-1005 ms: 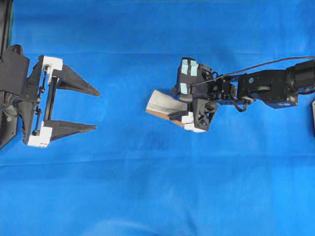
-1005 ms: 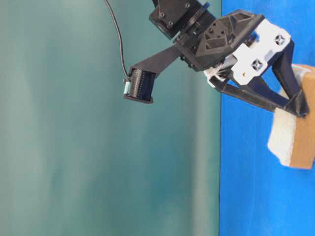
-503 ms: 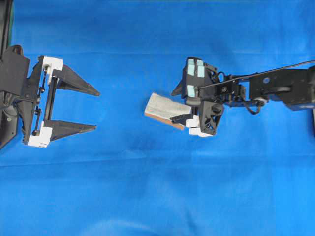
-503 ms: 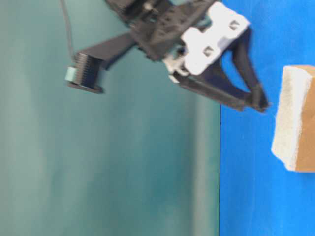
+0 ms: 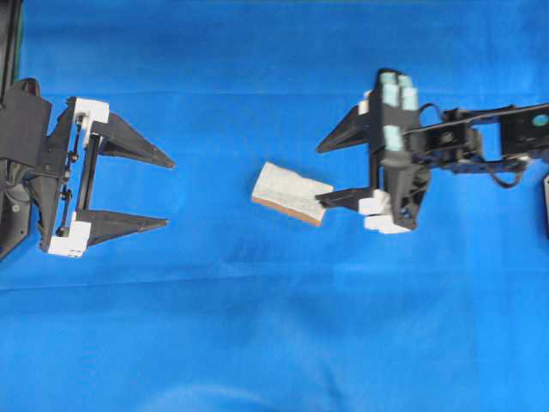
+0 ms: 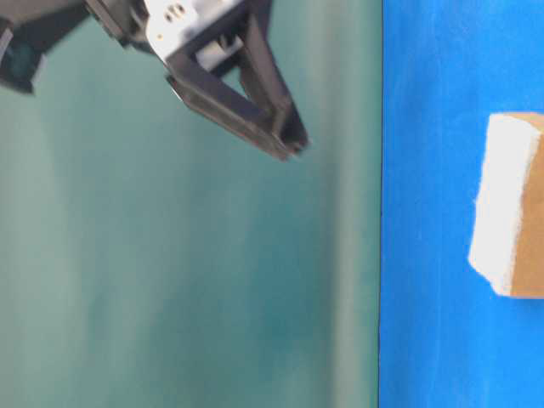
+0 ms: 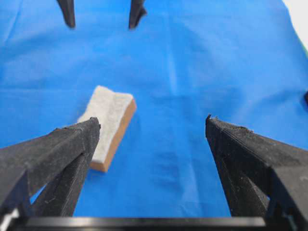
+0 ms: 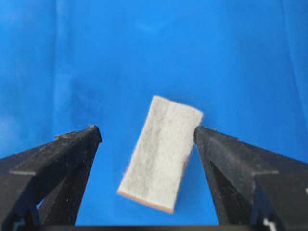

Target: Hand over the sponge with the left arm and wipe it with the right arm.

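The sponge (image 5: 288, 193) lies flat and free on the blue cloth, pale fibrous face up with a tan foam edge showing; it also shows as sponge (image 7: 109, 120), sponge (image 8: 161, 154) and sponge (image 6: 510, 204). My right gripper (image 5: 319, 174), with teal patches on its wrist, stands open just right of the sponge. In the table-level view the right gripper (image 6: 285, 140) hangs well off the cloth. The right wrist view looks down at the sponge past the open right gripper (image 8: 147, 130). My left gripper (image 5: 169, 191) is open and holds nothing, far left of the sponge; it is also seen as left gripper (image 7: 151, 122).
Blue cloth (image 5: 274, 335) covers the whole table. A dark object (image 5: 546, 206) sits at the right edge. A teal-green backdrop (image 6: 170, 280) fills the space behind the cloth in the table-level view.
My right gripper has drawn back to the right and lifted off the sponge, staying open. The sponge rests on the cloth, barely shifted. The left arm has not moved.
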`<state>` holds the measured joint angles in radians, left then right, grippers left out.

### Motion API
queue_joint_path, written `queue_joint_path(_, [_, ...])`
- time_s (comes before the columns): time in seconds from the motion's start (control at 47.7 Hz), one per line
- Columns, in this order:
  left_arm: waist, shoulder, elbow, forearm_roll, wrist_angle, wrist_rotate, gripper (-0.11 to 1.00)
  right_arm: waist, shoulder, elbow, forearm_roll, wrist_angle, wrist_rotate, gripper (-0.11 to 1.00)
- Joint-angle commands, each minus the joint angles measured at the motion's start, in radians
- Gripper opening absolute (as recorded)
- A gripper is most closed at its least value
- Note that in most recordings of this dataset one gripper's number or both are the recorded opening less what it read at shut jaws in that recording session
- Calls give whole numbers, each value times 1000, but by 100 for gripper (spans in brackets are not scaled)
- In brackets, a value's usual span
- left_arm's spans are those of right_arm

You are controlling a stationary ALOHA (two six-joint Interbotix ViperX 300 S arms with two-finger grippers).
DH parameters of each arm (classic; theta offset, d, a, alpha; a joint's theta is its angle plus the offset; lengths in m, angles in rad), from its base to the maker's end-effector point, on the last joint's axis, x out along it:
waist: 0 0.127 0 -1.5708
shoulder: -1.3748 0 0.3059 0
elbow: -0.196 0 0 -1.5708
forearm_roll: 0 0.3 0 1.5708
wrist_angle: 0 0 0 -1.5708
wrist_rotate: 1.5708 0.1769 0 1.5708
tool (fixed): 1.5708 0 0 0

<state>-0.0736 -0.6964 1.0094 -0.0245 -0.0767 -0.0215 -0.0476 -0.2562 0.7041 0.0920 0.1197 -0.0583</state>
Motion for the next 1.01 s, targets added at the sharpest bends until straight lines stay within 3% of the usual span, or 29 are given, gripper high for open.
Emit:
queue_joint_path(0.0, [-2,-2,-11,-2,-5,0,88,2,-60,11,-2,-8,-2,74])
queue_joint_path(0.607, [0,-9,-11,-2,-8,-3,88,2,-120,57,-2,-46,0,74])
queue_joint_path(0.984, [-2,-186,15,-2,86,0,88,3,-359,183,-2,-21,5,74])
